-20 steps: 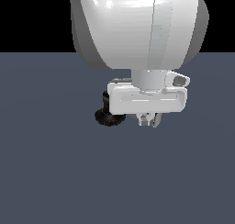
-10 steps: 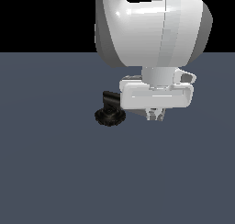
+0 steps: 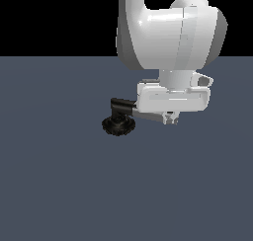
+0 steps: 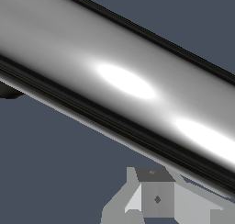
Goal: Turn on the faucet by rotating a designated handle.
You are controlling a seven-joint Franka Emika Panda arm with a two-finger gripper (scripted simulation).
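1. The faucet [image 3: 118, 122] stands on the grey floor [image 3: 59, 185], its black ridged base [image 3: 117, 126] to the exterior view's left of the arm's white hand block [image 3: 173, 99]
2. From the black elbow [image 3: 120, 105] above that base, the handle [image 3: 148, 117] runs out sideways toward the exterior view's right, dipping slightly as it goes; its long axis lies close to level and its far end is hidden under the hand block
3. The gripper [image 3: 171, 119] sits low over the handle's outer stretch. In the wrist view the bar [image 4: 119, 81] fills the picture and one finger [image 4: 156, 195] shows just beside it, but I cannot tell whether the jaws are spread or pressed on the bar
4. The handle looks like rigid polished metal: stiff, not fragile, and likely slippery on its round surface, so a loose pinch could slide along it
5. The best hold or push point seems to be well out from the elbow, near the free end, where leverage about the joint is greatest and a sideways sweep should swing it
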